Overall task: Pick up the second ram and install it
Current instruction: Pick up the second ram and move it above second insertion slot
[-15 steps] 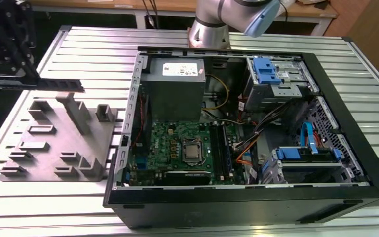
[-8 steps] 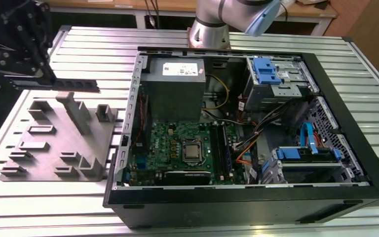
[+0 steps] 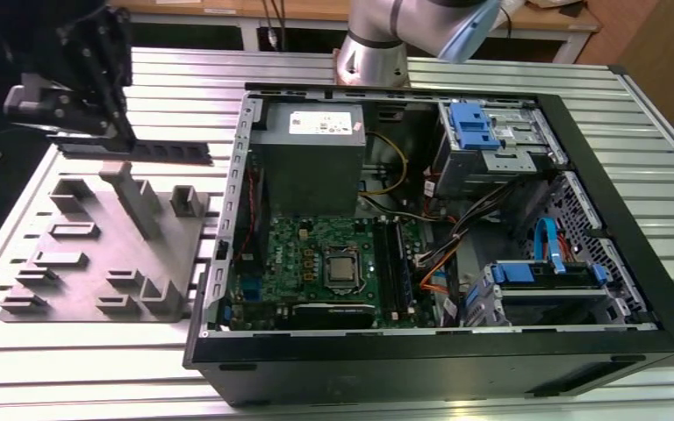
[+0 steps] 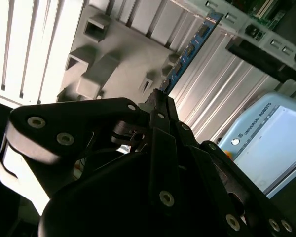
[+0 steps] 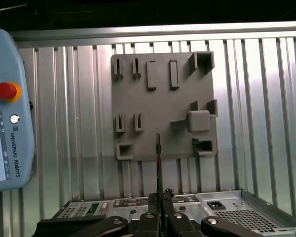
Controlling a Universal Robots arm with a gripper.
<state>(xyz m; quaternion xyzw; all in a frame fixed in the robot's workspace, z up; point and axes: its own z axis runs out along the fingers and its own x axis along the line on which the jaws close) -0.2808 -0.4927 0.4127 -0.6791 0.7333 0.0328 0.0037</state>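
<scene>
The second ram (image 3: 155,152) is a long dark stick hanging level above the slatted table, just beyond the grey holder block (image 3: 91,263) on the exterior view's left. My gripper (image 3: 115,139) is shut on the middle of it. In the second wrist view the bluish board with black chips (image 4: 190,49) runs out from my fingertips (image 4: 157,101) over the holder block (image 4: 113,54). In the first wrist view the ram shows edge-on (image 5: 158,163), rising from my gripper (image 5: 160,198) in front of the holder block (image 5: 163,94).
The open computer case (image 3: 618,263) lies on the exterior view's right, with a green motherboard (image 3: 308,263), long black slots (image 3: 392,263), a grey power supply (image 3: 308,167) and blue-tabbed drive cages (image 3: 483,132). The arm's base (image 3: 372,53) stands behind it. A teach pendant (image 5: 5,108) lies beside the holder.
</scene>
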